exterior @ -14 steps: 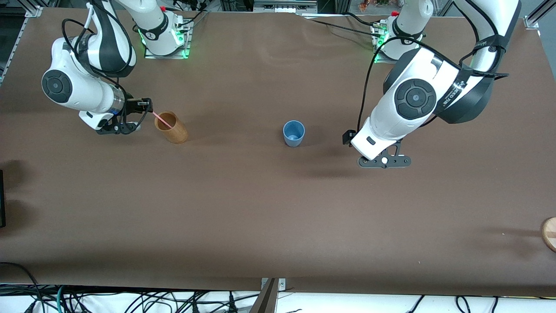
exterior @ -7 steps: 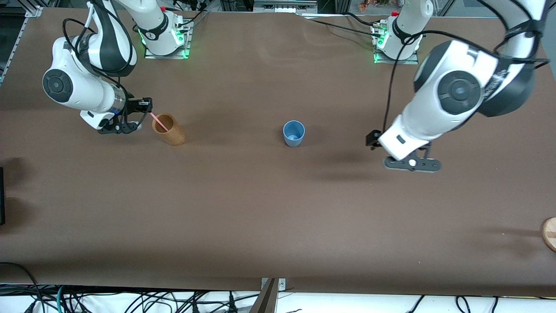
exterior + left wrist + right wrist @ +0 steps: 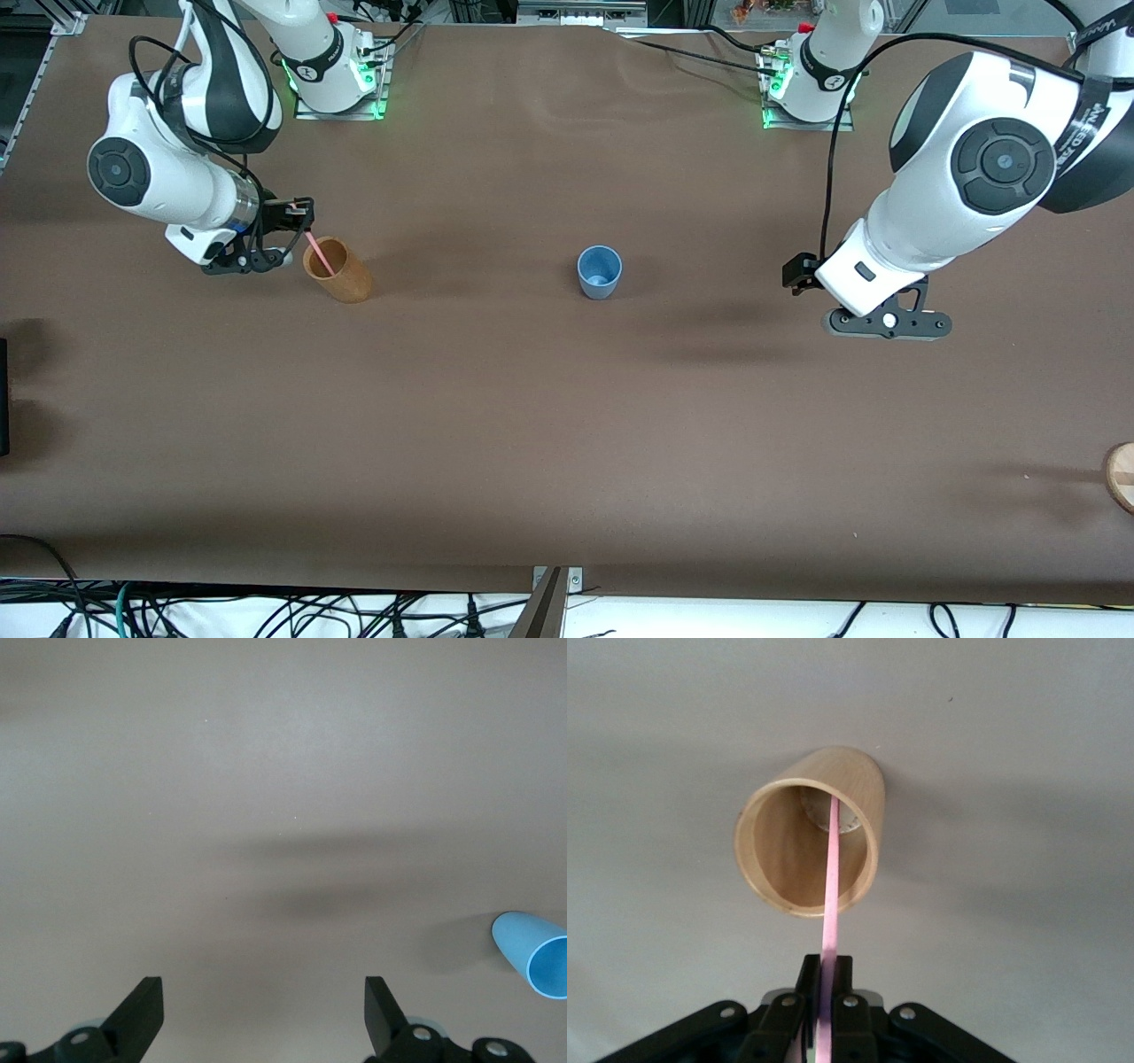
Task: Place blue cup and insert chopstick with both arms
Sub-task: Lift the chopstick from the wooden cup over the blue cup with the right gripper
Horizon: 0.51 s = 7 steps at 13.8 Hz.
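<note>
The blue cup (image 3: 600, 271) stands upright in the middle of the table, and shows at the edge of the left wrist view as the blue cup (image 3: 536, 961). My right gripper (image 3: 830, 979) is shut on the pink chopstick (image 3: 831, 886). The chopstick's lower end reaches down inside a tan wooden cup (image 3: 811, 842). In the front view the right gripper (image 3: 306, 220) hangs just above that wooden cup (image 3: 337, 271) with the chopstick (image 3: 318, 252) slanting into it. My left gripper (image 3: 263, 1010) is open over bare table toward the left arm's end, apart from the blue cup.
A round wooden object (image 3: 1121, 477) lies at the table's edge at the left arm's end, nearer the front camera. A dark object (image 3: 3, 399) sits at the edge at the right arm's end. Cables run along the front edge.
The left arm has swung away from the blue cup toward its own end of the table. The right gripper has closed on the chopstick, and the wooden cup has shifted slightly.
</note>
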Motion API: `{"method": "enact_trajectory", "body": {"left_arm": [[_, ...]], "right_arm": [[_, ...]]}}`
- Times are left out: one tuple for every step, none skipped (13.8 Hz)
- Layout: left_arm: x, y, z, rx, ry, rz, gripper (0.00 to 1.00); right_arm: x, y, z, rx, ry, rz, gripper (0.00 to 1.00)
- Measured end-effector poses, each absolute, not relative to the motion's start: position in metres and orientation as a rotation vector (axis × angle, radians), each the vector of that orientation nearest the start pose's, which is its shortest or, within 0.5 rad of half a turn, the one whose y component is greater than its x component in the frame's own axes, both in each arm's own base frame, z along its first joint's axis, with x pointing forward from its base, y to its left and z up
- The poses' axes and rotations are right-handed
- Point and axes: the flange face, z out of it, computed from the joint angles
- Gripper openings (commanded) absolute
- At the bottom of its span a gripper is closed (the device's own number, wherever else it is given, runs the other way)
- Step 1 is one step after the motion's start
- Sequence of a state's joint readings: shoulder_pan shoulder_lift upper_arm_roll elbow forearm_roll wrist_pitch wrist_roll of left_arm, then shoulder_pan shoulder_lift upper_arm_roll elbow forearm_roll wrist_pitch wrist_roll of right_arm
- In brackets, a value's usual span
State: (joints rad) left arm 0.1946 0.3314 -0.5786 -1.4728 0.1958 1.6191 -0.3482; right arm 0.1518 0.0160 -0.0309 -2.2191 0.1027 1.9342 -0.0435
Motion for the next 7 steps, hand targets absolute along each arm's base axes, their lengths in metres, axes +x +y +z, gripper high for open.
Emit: {"method": "enact_trajectory", "body": {"left_arm": [[0.610, -0.173, 0.505, -3.072, 0.067, 0.189, 1.00], [0.609, -0.172, 0.507, -3.071, 0.064, 0.193, 1.00], [0.609, -0.171, 0.509, -3.070, 0.061, 0.191, 1.00], [0.609, -0.168, 0.511, -3.069, 0.056, 0.189, 1.00], [0.609, -0.165, 0.513, -3.068, 0.049, 0.186, 1.00], [0.610, -0.163, 0.514, -3.069, 0.044, 0.183, 1.00], [0.610, -0.161, 0.515, -3.069, 0.040, 0.180, 1.00]], "right_arm": [[0.496, 0.068, 0.360, -3.020, -0.176, 0.481, 0.02], [0.504, 0.069, 0.374, -3.015, -0.182, 0.497, 0.02], [0.514, 0.071, 0.389, -3.012, -0.188, 0.506, 0.02], [0.523, 0.072, 0.403, -3.011, -0.193, 0.506, 0.02], [0.530, 0.073, 0.415, -3.009, -0.198, 0.508, 0.02], [0.535, 0.075, 0.425, -3.004, -0.201, 0.510, 0.02], [0.539, 0.078, 0.435, -2.990, -0.200, 0.504, 0.02]]}}
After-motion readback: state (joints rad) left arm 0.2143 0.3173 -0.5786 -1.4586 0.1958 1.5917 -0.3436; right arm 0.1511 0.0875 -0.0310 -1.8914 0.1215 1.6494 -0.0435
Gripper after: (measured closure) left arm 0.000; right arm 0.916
